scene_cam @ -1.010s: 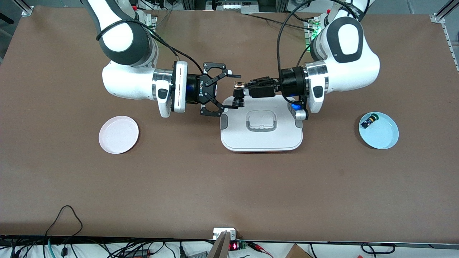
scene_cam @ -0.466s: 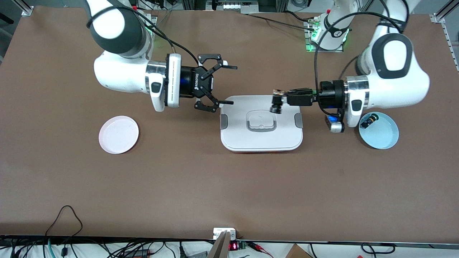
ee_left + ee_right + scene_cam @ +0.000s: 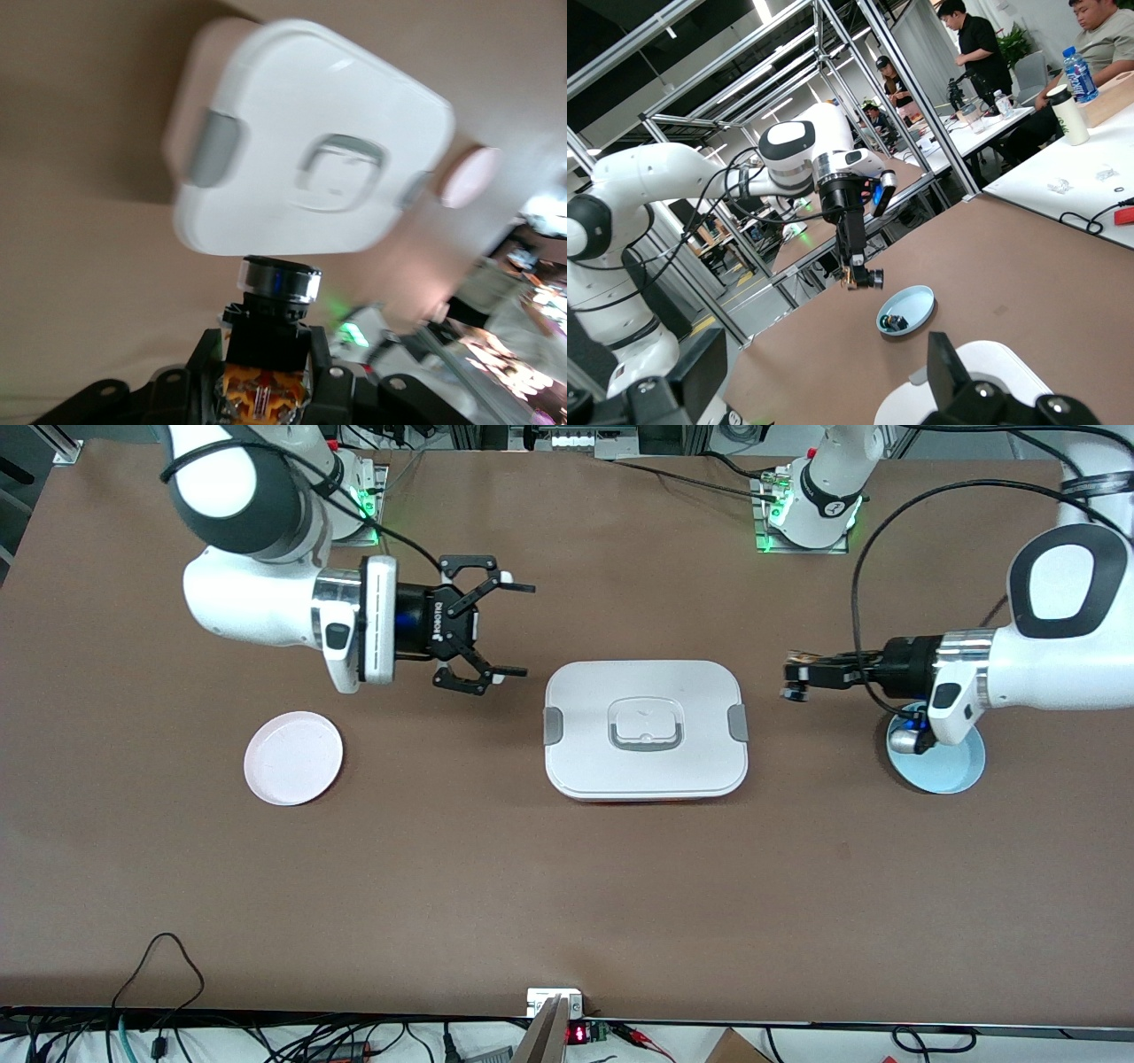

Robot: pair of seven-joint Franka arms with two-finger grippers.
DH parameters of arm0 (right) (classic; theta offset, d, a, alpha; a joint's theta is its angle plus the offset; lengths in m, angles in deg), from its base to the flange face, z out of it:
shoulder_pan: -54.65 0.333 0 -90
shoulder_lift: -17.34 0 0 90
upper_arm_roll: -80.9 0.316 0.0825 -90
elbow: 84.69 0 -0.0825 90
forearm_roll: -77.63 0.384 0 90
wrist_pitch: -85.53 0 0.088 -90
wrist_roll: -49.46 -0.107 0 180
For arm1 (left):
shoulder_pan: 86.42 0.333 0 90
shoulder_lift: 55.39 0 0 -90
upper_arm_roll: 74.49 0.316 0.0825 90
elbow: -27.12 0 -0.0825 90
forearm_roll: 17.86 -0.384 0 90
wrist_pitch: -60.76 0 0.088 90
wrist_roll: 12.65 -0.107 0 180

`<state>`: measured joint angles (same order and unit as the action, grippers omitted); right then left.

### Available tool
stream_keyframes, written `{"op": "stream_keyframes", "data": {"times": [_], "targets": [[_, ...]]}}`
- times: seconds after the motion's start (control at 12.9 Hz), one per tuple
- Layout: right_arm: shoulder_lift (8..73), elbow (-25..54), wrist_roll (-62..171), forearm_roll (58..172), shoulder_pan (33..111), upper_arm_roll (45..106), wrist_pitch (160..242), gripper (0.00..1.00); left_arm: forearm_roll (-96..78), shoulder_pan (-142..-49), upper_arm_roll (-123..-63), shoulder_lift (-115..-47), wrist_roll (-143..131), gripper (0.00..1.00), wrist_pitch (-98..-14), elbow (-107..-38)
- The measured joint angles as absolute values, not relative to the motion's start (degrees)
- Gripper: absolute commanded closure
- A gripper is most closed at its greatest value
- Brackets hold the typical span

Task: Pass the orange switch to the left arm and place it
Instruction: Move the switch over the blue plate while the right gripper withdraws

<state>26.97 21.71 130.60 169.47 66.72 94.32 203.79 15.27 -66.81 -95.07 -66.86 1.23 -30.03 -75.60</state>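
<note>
The orange switch (image 3: 793, 689), a tan block with a black round end, is clamped in my left gripper (image 3: 802, 671). It hangs over bare table between the box (image 3: 645, 779) and the blue plate (image 3: 955, 772). In the left wrist view the switch (image 3: 268, 341) sticks out from between the fingers, with the white box (image 3: 266, 195) beyond it. My right gripper (image 3: 527, 631) is open and holds nothing, up in the air toward the right arm's end, beside the box. The right wrist view shows the switch (image 3: 860, 279) held above the blue plate (image 3: 914, 302).
A pink plate (image 3: 293, 757) lies toward the right arm's end of the table. The blue plate, half covered by the left wrist in the front view, holds a small blue-and-black part (image 3: 893, 322). Cables (image 3: 159, 957) run along the table's near edge.
My left arm has drawn back from over the box toward its own end, carrying the switch. The right gripper has also pulled away from the box, staying open.
</note>
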Motion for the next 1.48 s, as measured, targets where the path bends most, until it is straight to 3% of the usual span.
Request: {"op": "stream_keyframes", "data": {"times": [0.23, 0.62, 1.01, 1.48], "targets": [[27.1, 22.5, 122.4, 162.1, 59.2, 94.0, 194.3, 0.00, -5.5, -66.0, -94.2, -66.6, -2.2, 1.00, -29.0, -74.2], [27.5, 22.9, 102.7, 144.5, 53.0, 90.8, 185.8, 0.00, -29.1, -64.4, -93.5, -70.0, -3.6, 1.00, -36.9, -75.1], [27.4, 22.5, 73.6, 121.8, 52.8, 88.3, 185.3, 0.00, -33.5, -58.8, -93.2, -78.7, -4.6, 1.00, -49.7, -79.8], [27.1, 20.5, 63.0, 88.9, 52.5, 86.4, 180.5, 0.00, -37.8, -55.7, -93.2, -83.3, -5.7, 1.00, -55.2, -81.0]]}}
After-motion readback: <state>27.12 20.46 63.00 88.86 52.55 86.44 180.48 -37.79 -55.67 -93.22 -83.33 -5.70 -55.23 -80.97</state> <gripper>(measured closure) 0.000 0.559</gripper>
